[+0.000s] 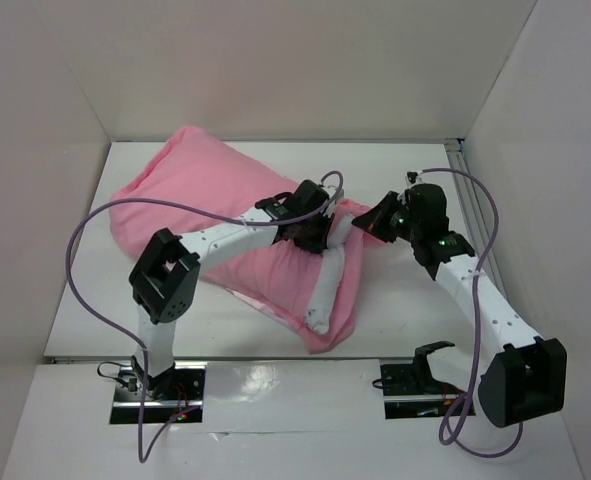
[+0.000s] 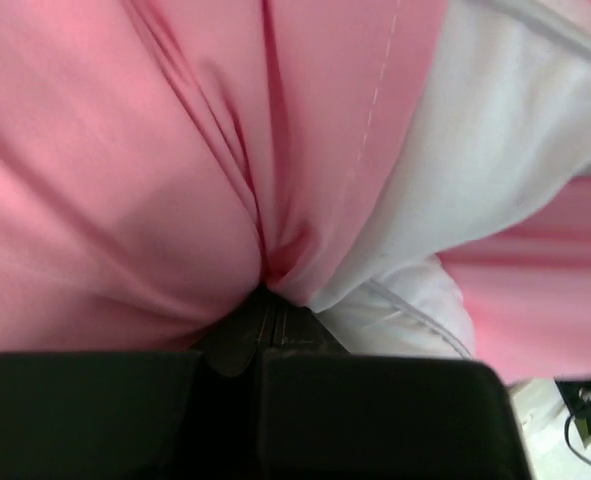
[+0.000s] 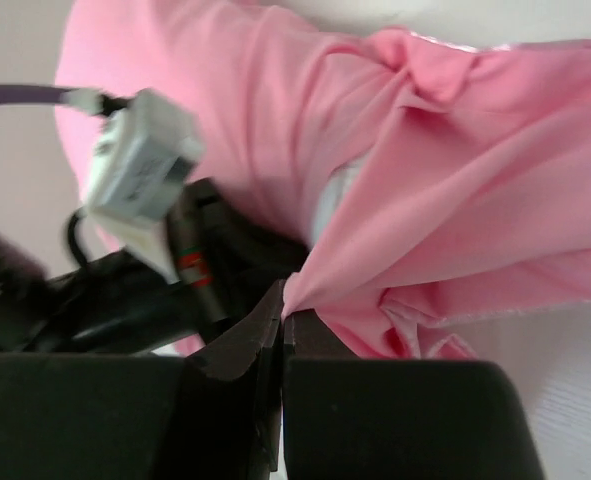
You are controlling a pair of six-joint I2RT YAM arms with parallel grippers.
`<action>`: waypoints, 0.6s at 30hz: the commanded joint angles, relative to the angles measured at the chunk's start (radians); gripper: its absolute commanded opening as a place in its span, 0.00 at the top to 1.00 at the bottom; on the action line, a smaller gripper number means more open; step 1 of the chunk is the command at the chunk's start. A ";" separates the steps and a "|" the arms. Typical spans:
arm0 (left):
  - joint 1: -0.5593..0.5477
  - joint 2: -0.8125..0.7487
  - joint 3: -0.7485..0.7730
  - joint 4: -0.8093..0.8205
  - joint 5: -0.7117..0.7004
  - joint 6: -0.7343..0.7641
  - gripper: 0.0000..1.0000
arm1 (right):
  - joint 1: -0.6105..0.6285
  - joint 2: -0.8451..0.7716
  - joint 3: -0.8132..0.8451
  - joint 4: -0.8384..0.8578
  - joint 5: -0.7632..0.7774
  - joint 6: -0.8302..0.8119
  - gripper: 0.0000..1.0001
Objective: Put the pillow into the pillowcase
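The pink pillowcase (image 1: 190,195) lies bulging from the back left toward the table's middle. The white pillow (image 1: 325,290) is mostly inside it; a strip shows through the open edge near the front. My left gripper (image 1: 320,228) is shut on a fold of the pillowcase (image 2: 125,150) right beside the exposed pillow (image 2: 495,150), its fingertips (image 2: 267,292) pressed together on pink cloth. Just to its right, my right gripper (image 1: 372,220) is shut on the pillowcase's hem (image 3: 455,200), cloth pinched at its tips (image 3: 285,310). A sliver of pillow (image 3: 335,195) shows in the opening.
White walls enclose the table (image 1: 85,300) on the left, back and right. An aluminium rail (image 1: 462,165) runs along the right side. Purple cables (image 1: 85,235) loop over both arms. The left arm's wrist camera (image 3: 140,165) sits close beside my right gripper.
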 commanded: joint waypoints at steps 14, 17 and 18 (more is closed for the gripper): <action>0.018 0.254 -0.132 -0.196 0.171 0.101 1.00 | -0.059 -0.140 0.170 0.509 -0.189 0.005 1.00; -0.030 0.156 -0.207 -0.183 0.211 0.115 1.00 | -0.081 0.000 0.206 0.528 -0.189 -0.034 1.00; -0.045 0.130 -0.226 -0.183 0.196 0.106 1.00 | -0.094 0.025 0.224 0.537 -0.189 -0.034 1.00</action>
